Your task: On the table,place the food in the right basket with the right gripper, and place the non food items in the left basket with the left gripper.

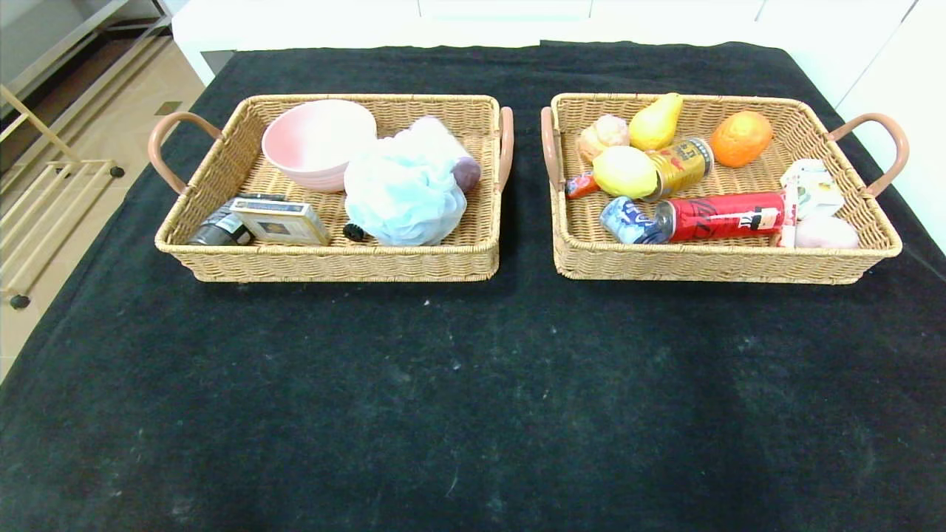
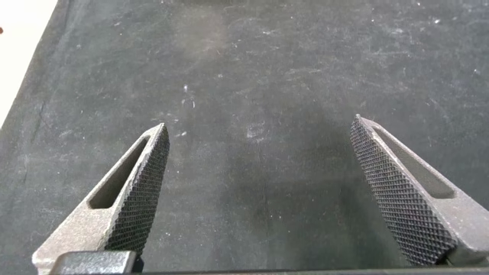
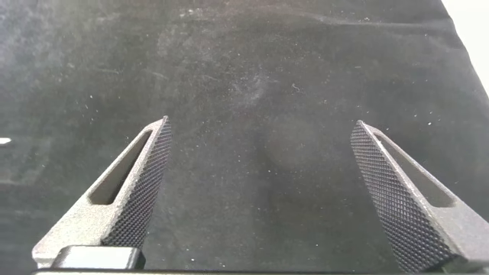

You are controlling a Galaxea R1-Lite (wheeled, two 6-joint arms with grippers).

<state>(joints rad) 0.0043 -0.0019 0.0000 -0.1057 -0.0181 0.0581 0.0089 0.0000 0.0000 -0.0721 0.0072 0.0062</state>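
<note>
Both grippers empty above bare cloth; the sorting looks finished.

Nearest, the left gripper [image 2: 260, 195] and right gripper [image 3: 260, 195] hang with fingers spread wide over the black tablecloth [image 1: 473, 384], nothing between them and no loose item on the near cloth. Farther off, the left basket [image 1: 332, 262] holds a pink bowl [image 1: 318, 144], blue bath puff [image 1: 403, 192], a flat box [image 1: 281, 220] and a dark object beside it, hard to identify. The right basket [image 1: 709, 264] holds a pear [image 1: 656, 122], lemon [image 1: 624, 171], orange [image 1: 740, 138] and a red can [image 1: 720, 216] lying with its long axis left to right, top probably toward the left. Judged from this, no pick remains; the next move calls only for parking the arms.
</note>
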